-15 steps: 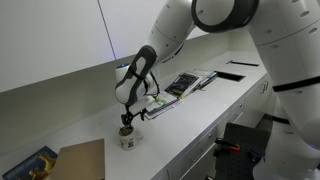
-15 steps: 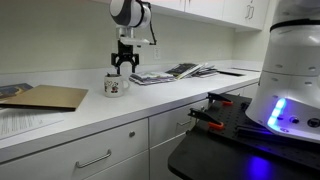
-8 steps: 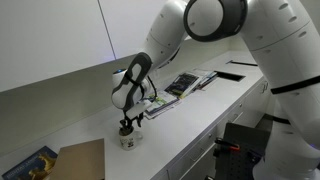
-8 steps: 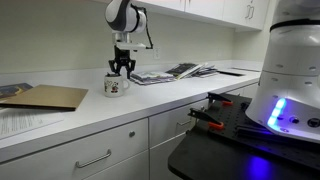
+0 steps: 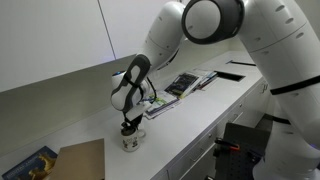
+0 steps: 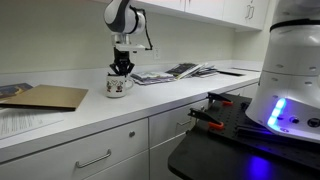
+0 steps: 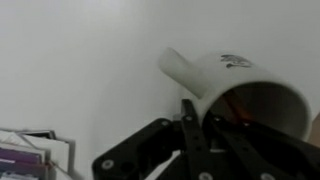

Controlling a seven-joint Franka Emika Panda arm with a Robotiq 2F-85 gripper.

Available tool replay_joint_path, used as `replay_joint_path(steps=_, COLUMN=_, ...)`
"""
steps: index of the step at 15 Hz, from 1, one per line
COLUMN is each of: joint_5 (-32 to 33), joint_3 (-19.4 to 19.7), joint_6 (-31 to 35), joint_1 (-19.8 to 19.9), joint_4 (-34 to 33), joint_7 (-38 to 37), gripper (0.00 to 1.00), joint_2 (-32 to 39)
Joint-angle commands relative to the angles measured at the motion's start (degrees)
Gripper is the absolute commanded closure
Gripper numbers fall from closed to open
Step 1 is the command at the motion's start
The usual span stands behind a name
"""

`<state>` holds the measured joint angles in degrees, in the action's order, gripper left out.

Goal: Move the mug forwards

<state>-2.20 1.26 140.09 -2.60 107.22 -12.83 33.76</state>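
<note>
The mug point(image 5: 130, 142) is small and white with a dark print, and it stands on the white counter point(image 5: 190, 125). In both exterior views my gripper point(image 5: 127, 127) reaches straight down onto it. From the side, the gripper point(image 6: 121, 70) sits right on the mug point(image 6: 117, 87) top. The wrist view shows the mug point(image 7: 225, 78) with its dark inside, and the gripper point(image 7: 203, 132) shut on its wall near the rim, one finger outside and one inside.
Magazines point(image 5: 185, 83) lie spread on the counter beyond the mug, also seen from the side as magazines point(image 6: 172, 72). A brown cardboard sheet point(image 6: 45, 97) and a blue book point(image 5: 30, 165) lie on the mug's other side. Cabinets point(image 6: 110, 145) sit below the counter edge.
The gripper has come down over the mug and its fingers have closed from wide open onto the mug's wall. The mug has shifted a little.
</note>
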Motion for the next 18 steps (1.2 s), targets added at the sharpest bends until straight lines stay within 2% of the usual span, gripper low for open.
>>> replay_joint_path(steps=1, joint_5=-1.2, joint_3=-0.2, joint_6=-2.2, joint_1=0.1, joint_4=-0.1, joint_7=0.0, gripper=0.98, joint_2=-0.6)
replay_joint_path(steps=6, joint_5=1.7, joint_3=1.4, joint_6=0.4, joint_1=-1.6, joint_4=5.7, joint_7=-1.0, gripper=0.98, joint_2=-4.9)
replay_joint_path(steps=10, joint_5=10.7, joint_3=5.8, joint_6=4.4, joint_1=-5.6, joint_4=15.1, joint_7=-6.3, gripper=0.98, joint_2=-11.7)
replay_joint_path(steps=12, joint_5=14.5, joint_3=6.9, joint_6=6.8, joint_1=-6.2, joint_4=19.6, joint_7=-9.1, gripper=0.98, joint_2=-15.2)
replay_joint_path(steps=15, joint_5=11.5, joint_3=5.2, joint_6=11.9, joint_1=-3.5, joint_4=25.9, joint_7=-8.3, gripper=0.98, joint_2=-18.9)
replay_joint_path(steps=18, joint_5=9.2, joint_3=5.0, joint_6=16.2, joint_1=-2.1, joint_4=31.2, joint_7=-7.4, gripper=0.98, joint_2=-21.6)
